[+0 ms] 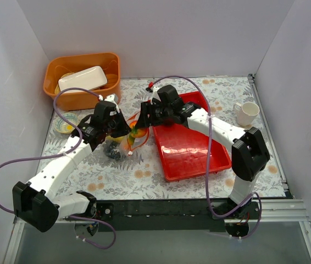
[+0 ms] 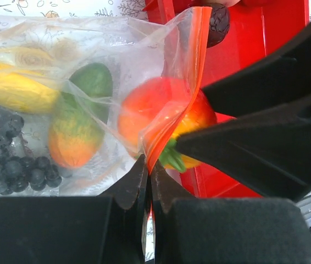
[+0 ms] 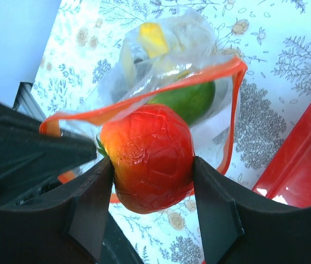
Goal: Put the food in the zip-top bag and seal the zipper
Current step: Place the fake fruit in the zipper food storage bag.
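The clear zip-top bag (image 2: pixel 51 82) lies left of the red tray, its mouth held open. My left gripper (image 2: pixel 149 168) is shut on the zipper (image 2: pixel 199 60), the orange-red strip along the mouth. Inside the bag are a yellow oblong piece (image 2: pixel 12 91), a green-orange mango (image 2: pixel 78 124) and a dark purple grape bunch (image 2: pixel 7 159). My right gripper (image 3: pixel 151 170) is shut on a red-orange tomato (image 3: pixel 150 154) and holds it at the bag's mouth (image 3: pixel 144 99). In the top view both grippers, left (image 1: pixel 123 133) and right (image 1: pixel 142 125), meet at the tomato (image 1: pixel 137 132). A dark red ball (image 2: pixel 217 23) lies in the tray.
The red tray (image 1: pixel 194 148) lies right of the bag. An orange basin (image 1: pixel 81 82) with a white dish stands at the back left. A small bowl (image 1: pixel 66 124) is at the left edge. A white mug (image 1: pixel 247 114) stands at the right.
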`<state>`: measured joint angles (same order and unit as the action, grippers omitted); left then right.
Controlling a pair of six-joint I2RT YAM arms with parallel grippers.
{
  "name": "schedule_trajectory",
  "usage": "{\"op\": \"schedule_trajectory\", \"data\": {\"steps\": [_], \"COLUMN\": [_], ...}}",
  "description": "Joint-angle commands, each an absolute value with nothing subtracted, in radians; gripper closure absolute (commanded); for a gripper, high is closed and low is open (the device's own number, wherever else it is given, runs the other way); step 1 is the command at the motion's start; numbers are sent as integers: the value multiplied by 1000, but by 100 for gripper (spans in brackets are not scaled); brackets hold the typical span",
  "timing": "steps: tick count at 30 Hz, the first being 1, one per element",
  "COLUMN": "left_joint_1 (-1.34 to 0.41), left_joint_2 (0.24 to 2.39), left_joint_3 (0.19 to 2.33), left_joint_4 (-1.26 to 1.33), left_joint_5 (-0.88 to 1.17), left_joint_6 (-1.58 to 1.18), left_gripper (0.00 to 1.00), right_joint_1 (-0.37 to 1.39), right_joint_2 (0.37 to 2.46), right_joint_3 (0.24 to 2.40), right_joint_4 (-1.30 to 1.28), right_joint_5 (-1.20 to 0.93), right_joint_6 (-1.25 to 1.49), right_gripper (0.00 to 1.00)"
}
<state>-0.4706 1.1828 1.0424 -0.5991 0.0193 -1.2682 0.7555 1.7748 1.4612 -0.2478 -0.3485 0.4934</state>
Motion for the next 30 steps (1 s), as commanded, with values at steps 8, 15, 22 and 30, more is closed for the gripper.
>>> {"op": "schedule_trajectory", "data": {"steps": [8,15,22,30], "left_joint_1": [-474,-474,-474,-474], "left_joint_2": [1106,1114,1124,1135], "left_joint_3": [1100,1124,1137,1146], "left_joint_4": [-611,-627,-630,-630], "left_joint_5": [-35,-74,-95,-92], "left_joint_6": [-1281,-1276,-1276,-1270], "left_gripper": [100,100,100,100], "right_joint_1": [816,819,816,816], "right_joint_2": [1842,1740,1591,1624], "right_joint_3": [1598,1528,1413,1341], "right_joint_4": [-268,-284,-322,-319], "right_joint_5": [-255,-169,-26,-60], "right_joint_6": [466,440,428,477], "right_gripper": [28,3,2,26]}}
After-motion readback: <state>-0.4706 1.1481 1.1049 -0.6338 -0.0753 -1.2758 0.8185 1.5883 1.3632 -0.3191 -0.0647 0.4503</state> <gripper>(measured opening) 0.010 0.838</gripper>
